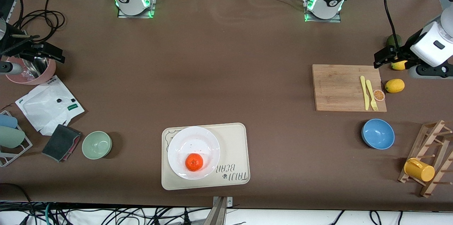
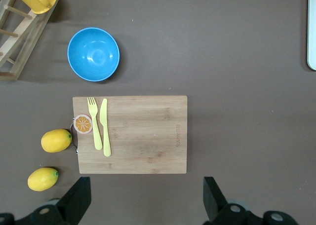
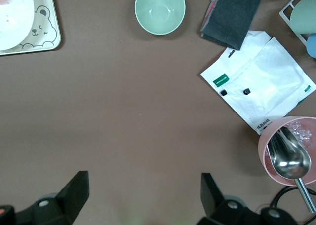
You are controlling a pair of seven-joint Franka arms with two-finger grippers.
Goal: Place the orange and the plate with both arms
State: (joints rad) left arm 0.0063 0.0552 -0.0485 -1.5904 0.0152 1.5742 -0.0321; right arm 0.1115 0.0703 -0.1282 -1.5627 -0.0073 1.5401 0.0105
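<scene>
Orange (image 1: pixel 194 162) sits on plate (image 1: pixel 193 153), plate on tray (image 1: pixel 235 140). Left gripper (image 2: pixel 145 198) over bare table by the board, right gripper (image 3: pixel 143 195) near pink cup: both spread wide, empty. Placement looks finished; keep arms clear.

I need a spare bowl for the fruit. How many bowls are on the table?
2. A green bowl sits toward the right arm's end of the table, beside the tray. A blue bowl sits toward the left arm's end, nearer the front camera than the cutting board. Both look empty.
</scene>
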